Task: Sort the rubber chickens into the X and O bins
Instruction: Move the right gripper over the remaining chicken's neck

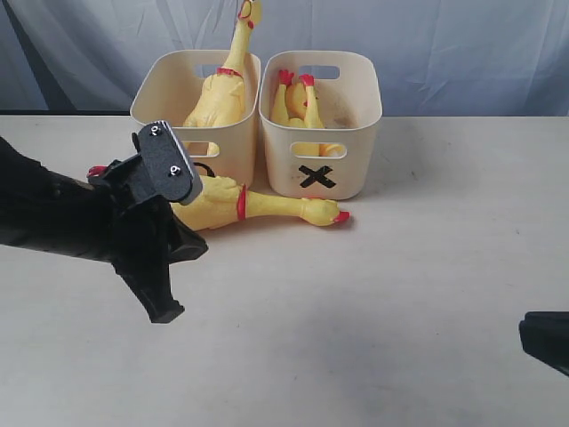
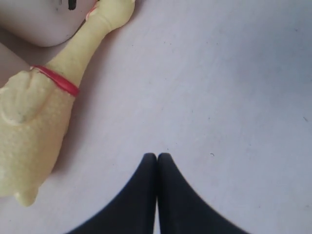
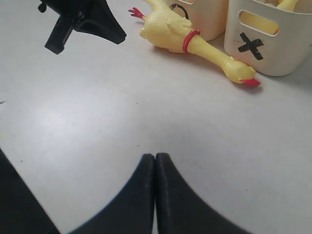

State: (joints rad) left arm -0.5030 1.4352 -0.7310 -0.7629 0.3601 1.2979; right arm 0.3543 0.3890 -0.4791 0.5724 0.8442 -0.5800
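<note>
My left fingers point(image 2: 146, 178) are pressed together and empty, beside the rubber chicken point(image 2: 34, 122) lying on the desk point(image 2: 234, 97) before the X bin point(image 1: 351, 169). My right fingers point(image 3: 146, 180) are together too. Descending unopened, I'd probably shove it aside.

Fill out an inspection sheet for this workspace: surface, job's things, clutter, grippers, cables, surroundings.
Surface: pale table, no spills seen.
Job's things: loose chicken lies on the table before the bins; tall chicken stands in the left bin, head above the rim; small chicken sits feet-up in the X bin.
Clutter: nothing seen.
Grippers: left gripper shut, empty, beside the loose chicken; right gripper shut, empty.
Cables: nothing seen.
Surroundings: grey-blue curtain behind.
</note>
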